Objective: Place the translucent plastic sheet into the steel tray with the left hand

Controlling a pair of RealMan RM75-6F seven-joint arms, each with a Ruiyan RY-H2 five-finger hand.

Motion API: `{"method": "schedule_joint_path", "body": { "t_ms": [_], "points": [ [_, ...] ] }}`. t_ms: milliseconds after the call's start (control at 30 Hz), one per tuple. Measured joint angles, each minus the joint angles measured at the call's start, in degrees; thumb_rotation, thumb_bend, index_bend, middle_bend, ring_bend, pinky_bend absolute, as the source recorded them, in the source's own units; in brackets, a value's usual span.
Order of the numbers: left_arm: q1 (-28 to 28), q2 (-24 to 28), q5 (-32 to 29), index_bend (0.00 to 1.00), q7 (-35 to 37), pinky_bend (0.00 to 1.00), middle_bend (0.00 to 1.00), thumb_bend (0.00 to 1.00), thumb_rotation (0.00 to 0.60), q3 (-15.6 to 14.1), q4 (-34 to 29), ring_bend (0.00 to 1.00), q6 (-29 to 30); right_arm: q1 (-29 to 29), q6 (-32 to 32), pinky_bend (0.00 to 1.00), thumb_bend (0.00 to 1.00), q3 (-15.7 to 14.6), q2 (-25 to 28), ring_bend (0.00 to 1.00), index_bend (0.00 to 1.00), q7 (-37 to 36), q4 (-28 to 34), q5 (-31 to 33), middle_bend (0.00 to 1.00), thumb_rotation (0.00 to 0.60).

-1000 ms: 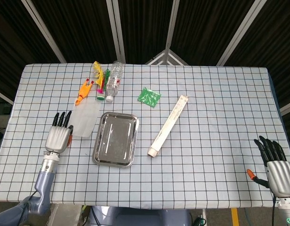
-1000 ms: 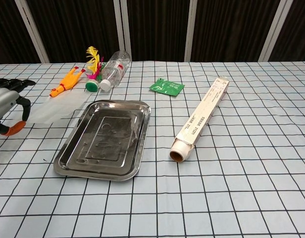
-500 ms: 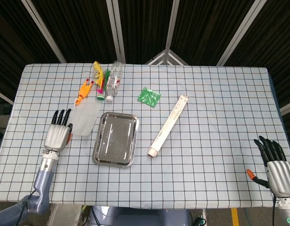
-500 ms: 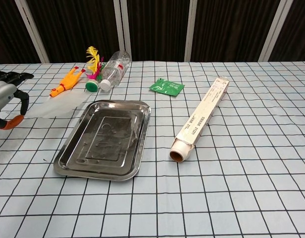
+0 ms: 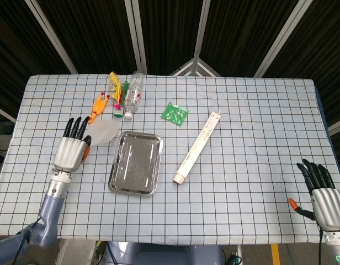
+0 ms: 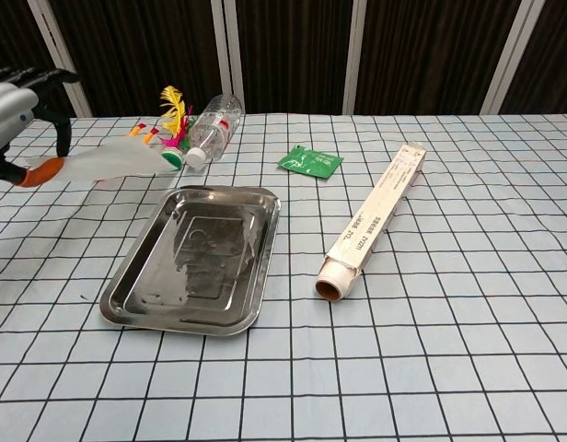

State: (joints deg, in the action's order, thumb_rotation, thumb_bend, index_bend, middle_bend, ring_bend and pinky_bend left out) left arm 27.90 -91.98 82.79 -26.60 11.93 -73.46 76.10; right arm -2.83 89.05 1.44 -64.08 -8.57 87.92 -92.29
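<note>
The left robot hand [image 6: 15, 106] pinches the translucent plastic sheet [image 6: 118, 162], lifted off the worktop [image 5: 253, 127] at ten o'clock of the steel tray [image 5: 136, 162]. An orange toy [image 5: 97, 107], feathered shuttlecock [image 5: 117, 91] and bottle [image 5: 133, 94] crowd twelve o'clock. A long box [image 5: 197, 147] lies at three. The right robot hand [image 5: 322, 193] rests spread, holding nothing.

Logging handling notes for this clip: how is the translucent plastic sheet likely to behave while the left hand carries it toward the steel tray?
Probably floppy: the translucent plastic sheet, pinched at one edge by the left hand, sags toward the table. It looks thin and light, so it may flutter or fold. It could settle unevenly across the steel tray rim.
</note>
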Motion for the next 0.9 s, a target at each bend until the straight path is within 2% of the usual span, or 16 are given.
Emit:
{"method": "schedule_joint_path", "body": {
  "t_ms": [133, 400, 600, 833, 900],
  "points": [
    [1.40, 1.51, 1.75, 0.60, -2.95, 0.00, 0.02, 0.49, 0.600, 0.82, -8.26, 0.00, 0.97, 0.00, 0.04, 0.04, 0.29, 0.00, 0.01, 0.00, 0.00, -0.11, -0.03, -0.03, 0.00, 0.600],
    [4.25, 0.77, 4.28, 0.60, -10.01, 0.00, 0.02, 0.49, 0.600, 0.97, -19.22, 0.00, 0.89, 0.08, 0.18, 0.04, 0.29, 0.03, 0.11, 0.00, 0.00, -0.49, -0.09, 0.09, 0.00, 0.600],
    [4.40, -0.92, 6.65, 0.60, -12.58, 0.00, 0.02, 0.49, 0.600, -3.51, -21.47, 0.00, 0.09, 0.24, 0.37, 0.04, 0.29, 0.05, 0.28, 0.00, 0.00, -1.10, -0.23, 0.24, 0.00, 0.600],
    [4.11, -1.40, 11.45, 0.60, -12.30, 0.00, 0.02, 0.50, 0.600, -10.06, -19.05, 0.00, -2.15, 0.36, 0.55, 0.04, 0.29, 0.06, 0.31, 0.00, 0.00, -1.14, -0.16, 0.27, 0.00, 0.600],
    [4.06, -1.26, 12.28, 0.61, -11.96, 0.00, 0.02, 0.50, 0.600, -10.79, -18.20, 0.00, -2.38, 0.39, 0.49, 0.04, 0.29, 0.04, 0.33, 0.00, 0.00, -1.16, -0.10, 0.37, 0.00, 0.600]
  ]
}}
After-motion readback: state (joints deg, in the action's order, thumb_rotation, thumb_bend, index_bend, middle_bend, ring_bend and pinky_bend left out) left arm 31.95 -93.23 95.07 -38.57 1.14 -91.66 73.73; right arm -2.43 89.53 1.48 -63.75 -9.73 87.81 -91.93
